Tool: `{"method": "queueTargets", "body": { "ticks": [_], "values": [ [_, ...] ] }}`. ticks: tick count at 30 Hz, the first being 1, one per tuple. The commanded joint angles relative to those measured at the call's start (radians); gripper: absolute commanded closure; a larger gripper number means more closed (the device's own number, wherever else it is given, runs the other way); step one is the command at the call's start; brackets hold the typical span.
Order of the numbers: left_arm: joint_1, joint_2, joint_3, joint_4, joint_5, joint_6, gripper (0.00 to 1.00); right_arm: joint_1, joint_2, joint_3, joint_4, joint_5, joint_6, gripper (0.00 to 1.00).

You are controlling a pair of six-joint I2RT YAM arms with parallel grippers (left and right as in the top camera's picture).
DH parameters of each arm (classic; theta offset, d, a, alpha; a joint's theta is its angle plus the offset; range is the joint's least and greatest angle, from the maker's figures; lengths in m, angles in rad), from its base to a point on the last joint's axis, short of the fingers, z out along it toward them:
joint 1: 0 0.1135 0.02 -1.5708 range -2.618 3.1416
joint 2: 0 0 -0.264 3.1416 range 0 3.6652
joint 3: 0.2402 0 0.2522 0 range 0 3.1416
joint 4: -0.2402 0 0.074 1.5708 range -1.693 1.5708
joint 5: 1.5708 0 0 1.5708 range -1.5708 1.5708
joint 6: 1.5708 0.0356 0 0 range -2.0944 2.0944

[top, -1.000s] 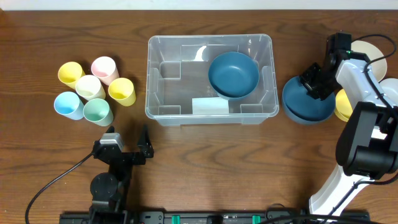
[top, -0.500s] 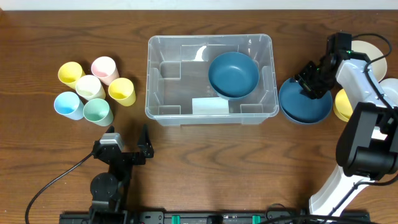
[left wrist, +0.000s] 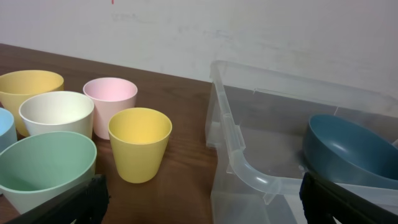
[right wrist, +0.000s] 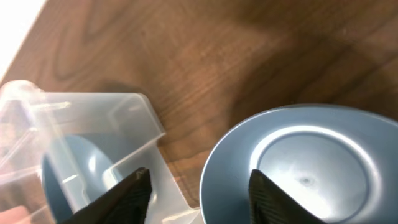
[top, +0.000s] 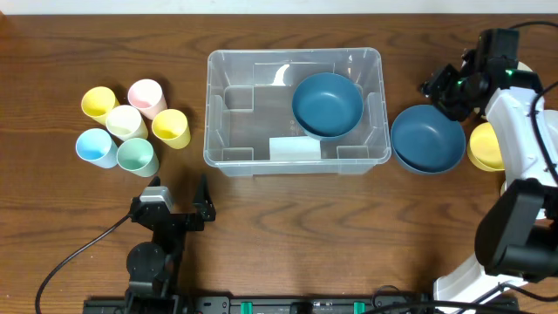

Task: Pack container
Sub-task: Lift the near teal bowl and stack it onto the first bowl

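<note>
Container (top: 253, 118) on wooden table (top: 52, 218), white wall (left wrist: 280, 31) behind

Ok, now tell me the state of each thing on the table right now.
Container: open, no lid, one bowl inside.
Blue bowl inside: empty, at the right end.
Blue bowl outside: upright, empty, ungripped.
Six cups: upright, empty, outside the container.
Left tool: open, empty.
Right tool: open, empty, near the outside bowl.
</note>
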Motion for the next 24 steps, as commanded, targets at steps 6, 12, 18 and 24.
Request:
{"method": "queueTargets", "body": {
  "ticks": [6,12,18,24],
  "values": [
    [0.006,-0.005,-0.019,-0.037,-0.015,0.018,0.02,0.072,0.084,0.008,0.003,0.134,0.108,0.56],
    [0.006,-0.005,-0.019,-0.038,-0.015,0.018,0.02,0.092,0.141,0.008,0.014,0.177,0.138,0.55],
    [0.006,-0.005,-0.019,-0.037,-0.015,0.018,0.02,0.09,0.172,0.008,0.019,0.193,0.14,0.64],
    [0.006,-0.005,-0.019,-0.037,-0.015,0.017,0.02,0.09,0.174,0.008,0.021,0.23,0.139,0.77]
  ]
}}
